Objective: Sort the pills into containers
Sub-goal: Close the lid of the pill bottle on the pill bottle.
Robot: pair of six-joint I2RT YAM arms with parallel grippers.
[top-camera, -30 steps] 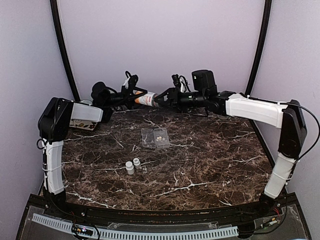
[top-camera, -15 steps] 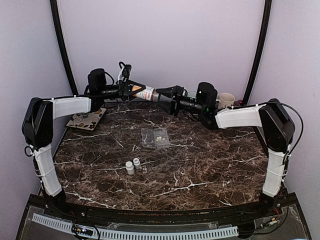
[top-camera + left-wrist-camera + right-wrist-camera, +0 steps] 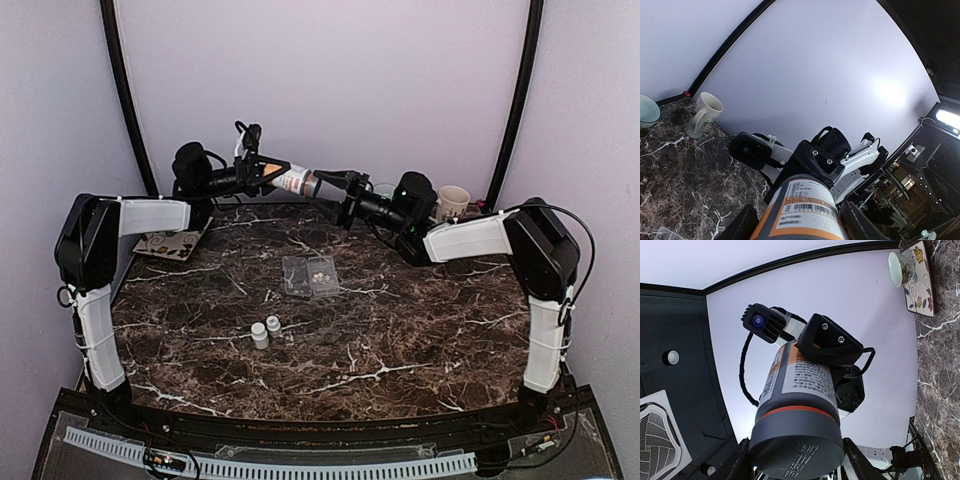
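An orange bottle (image 3: pixel 295 181) with a grey cap is held level in the air above the table's far edge. My left gripper (image 3: pixel 277 177) is shut on its body, with the labelled body (image 3: pixel 802 210) at the bottom middle of the left wrist view. My right gripper (image 3: pixel 331 187) is shut on the grey cap (image 3: pixel 797 440), a finger on each side. The clear pill box (image 3: pixel 310 276) lies open at mid-table, far below both grippers. A few cream pills (image 3: pixel 319 270) lie in one compartment.
Two small white bottles (image 3: pixel 266 331) stand in front of the pill box. A cream mug (image 3: pixel 453 200) and a pale bowl (image 3: pixel 647 110) stand at the back right. A patterned coaster (image 3: pixel 168 243) lies at the back left, holding a cup (image 3: pixel 901 266).
Both arms have changed posture and carried the bottle a little higher toward the back wall. Both grippers have kept their hold. The things on the table have not moved.
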